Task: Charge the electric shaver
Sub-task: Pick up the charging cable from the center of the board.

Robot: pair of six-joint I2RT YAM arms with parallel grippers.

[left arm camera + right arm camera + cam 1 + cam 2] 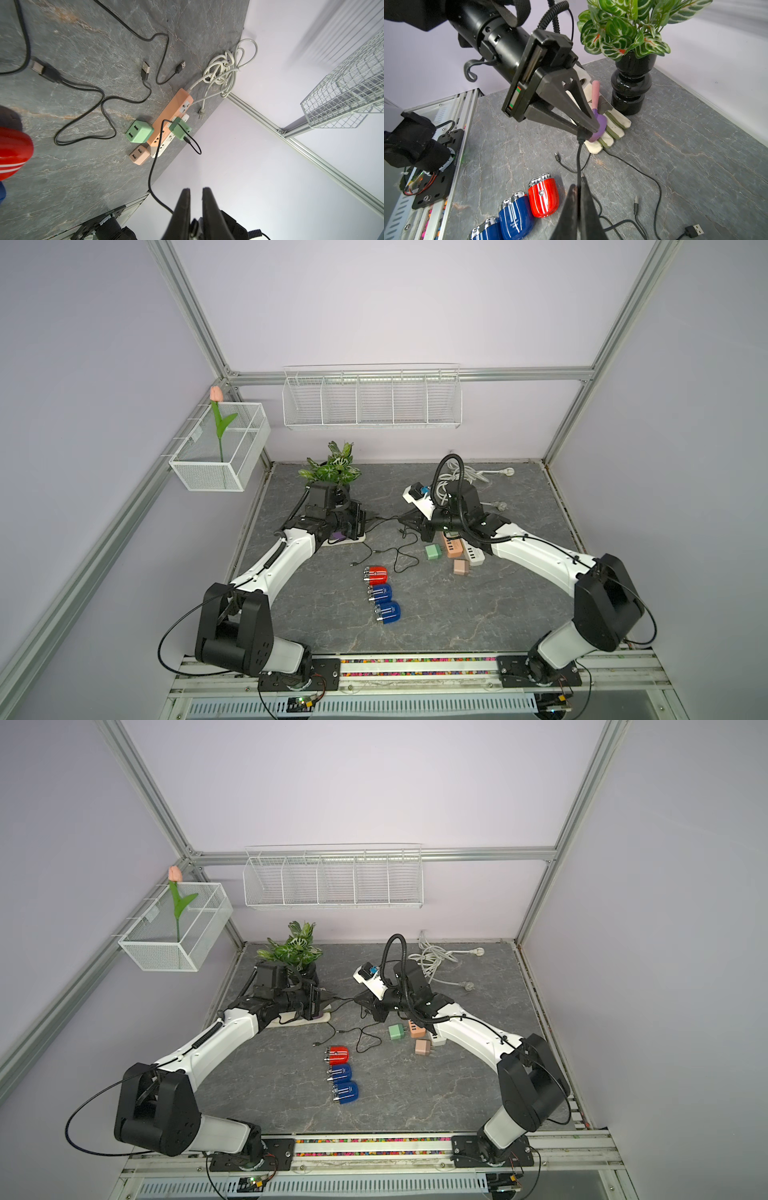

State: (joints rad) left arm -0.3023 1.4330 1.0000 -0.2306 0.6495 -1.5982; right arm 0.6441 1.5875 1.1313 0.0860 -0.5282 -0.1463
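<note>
Pinching left gripper [592, 129]: the fingertips are pressed together on the black plug end of the charging cable [578, 162], just beside the potted plant [623, 27], on the side of the arm bases.
Right gripper [579, 185]: it is closed on the same cable, further along it, on the side of the power strip.
Cable's other end: in the left wrist view it is traced to a green adapter [179, 129] seated on the orange power strip [174, 106], well apart from the plant.
Shavers: the red shaver [544, 199] and two blue shavers [515, 216] are laid in a row on the table [675, 155], well apart from the plant; no cable is joined to any of them.
Progress: the supply side is judged done; bringing the plug to a shaver and inserting it is left to do.
Vase [631, 89]: the plant is held in it.
Wall basket [372, 423]: it is hung above the plant; nothing is seen in its five compartments.
Mesh box [208, 479]: it is mounted to the robot's left of the plant; one tulip [216, 393] is stood in it.
</note>
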